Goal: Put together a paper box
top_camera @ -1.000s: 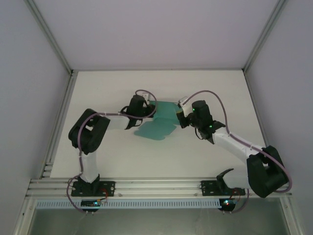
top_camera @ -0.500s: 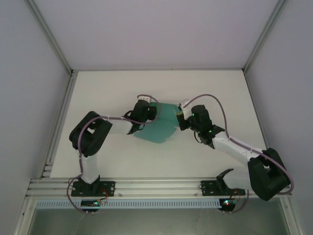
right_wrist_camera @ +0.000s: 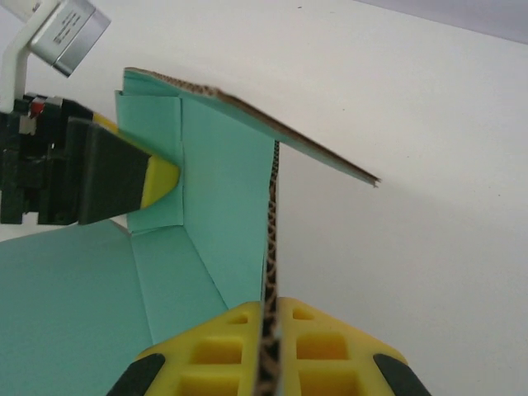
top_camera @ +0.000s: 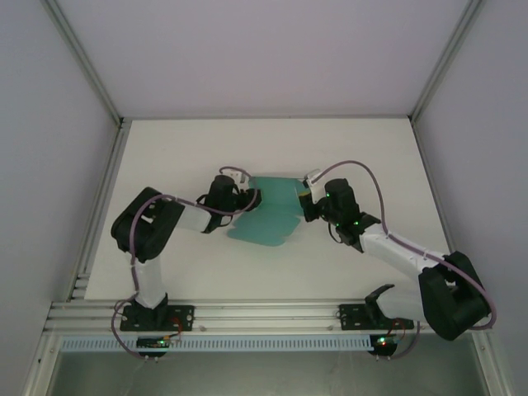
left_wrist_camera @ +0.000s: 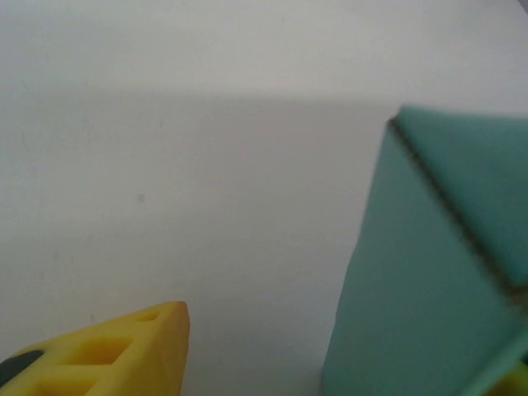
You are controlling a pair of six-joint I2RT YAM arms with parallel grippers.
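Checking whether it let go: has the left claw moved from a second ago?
Yes. The left claw has drawn back leftward, toward the left edge of the white table, off the teal-green card paper box it was against.

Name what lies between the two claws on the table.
The teal paper box, partly folded. In the top view it spans the gap from the left claw to the right claw, which pinches one panel's edge.

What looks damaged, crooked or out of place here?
Nothing stands out. The paper box is half folded, some panels upright, without visible tears, and the right gripper pinches one upright panel's edge.
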